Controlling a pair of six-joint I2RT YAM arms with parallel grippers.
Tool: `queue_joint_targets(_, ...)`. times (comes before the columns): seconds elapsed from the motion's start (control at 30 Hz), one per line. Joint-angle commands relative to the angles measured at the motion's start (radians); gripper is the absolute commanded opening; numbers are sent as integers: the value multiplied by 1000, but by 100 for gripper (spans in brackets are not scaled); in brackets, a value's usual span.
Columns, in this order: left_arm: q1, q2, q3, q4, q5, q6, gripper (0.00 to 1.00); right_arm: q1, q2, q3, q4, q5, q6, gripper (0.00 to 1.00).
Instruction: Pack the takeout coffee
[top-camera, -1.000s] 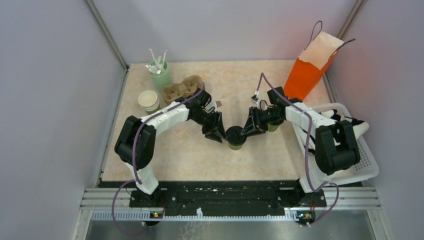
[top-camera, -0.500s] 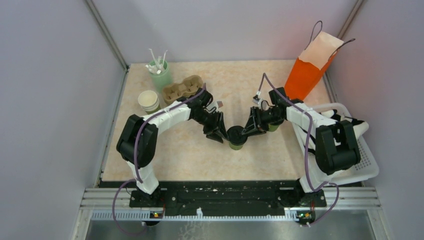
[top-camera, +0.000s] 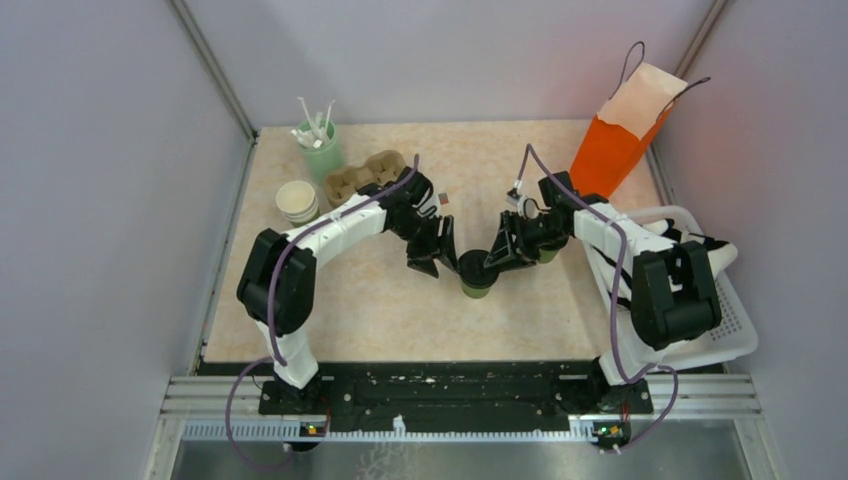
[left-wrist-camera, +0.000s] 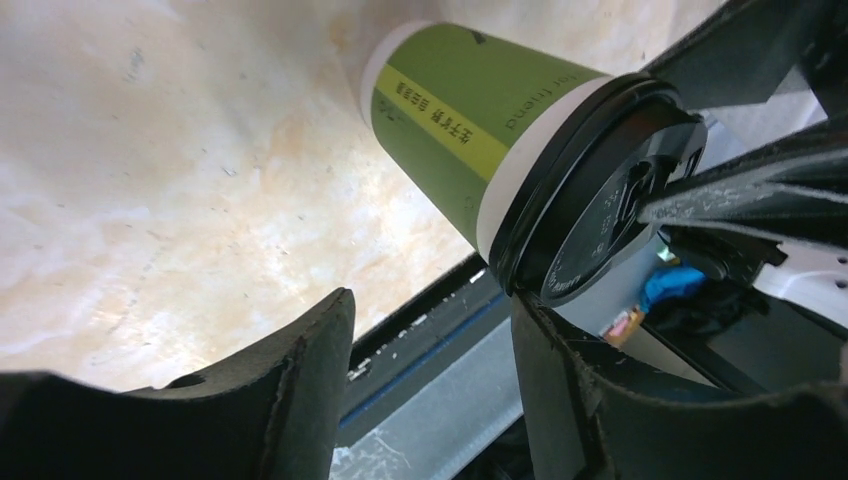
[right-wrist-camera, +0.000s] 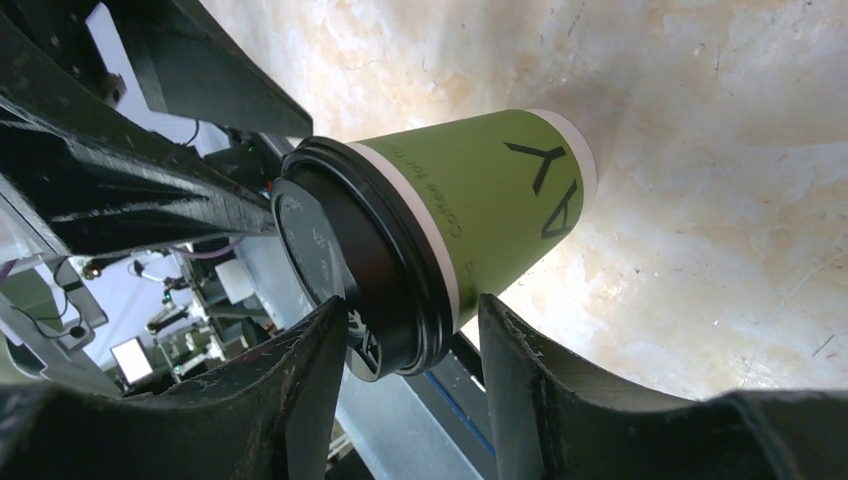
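The takeout coffee (left-wrist-camera: 465, 125) is being let go upright, its lid between the opening fingers of both the left tool (left-wrist-camera: 430, 325) and the right tool (right-wrist-camera: 410, 308).

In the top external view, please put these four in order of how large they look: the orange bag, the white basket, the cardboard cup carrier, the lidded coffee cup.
Largest to smallest:
1. white basket, though an arm covers part of it
2. orange bag
3. cardboard cup carrier
4. takeout coffee
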Motion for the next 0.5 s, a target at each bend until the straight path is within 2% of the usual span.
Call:
queue_joint_targets(0.0,10,-10,65,-22,-114,46,66,1,-40,52,-24,-1,-27,51)
queue_joint_targets(0.2,11,7,62,-15,-102,45,66,-10,-88,51,-31,15,-23,58)
queue_joint_targets(0.4,11,13,50,-8,-100,41,66,-58,-119,15,-22,-1,-8,58)
queue_joint_targets(0.47,11,12,45,-9,-100,44,66,-58,-114,5,-21,-4,-7,55)
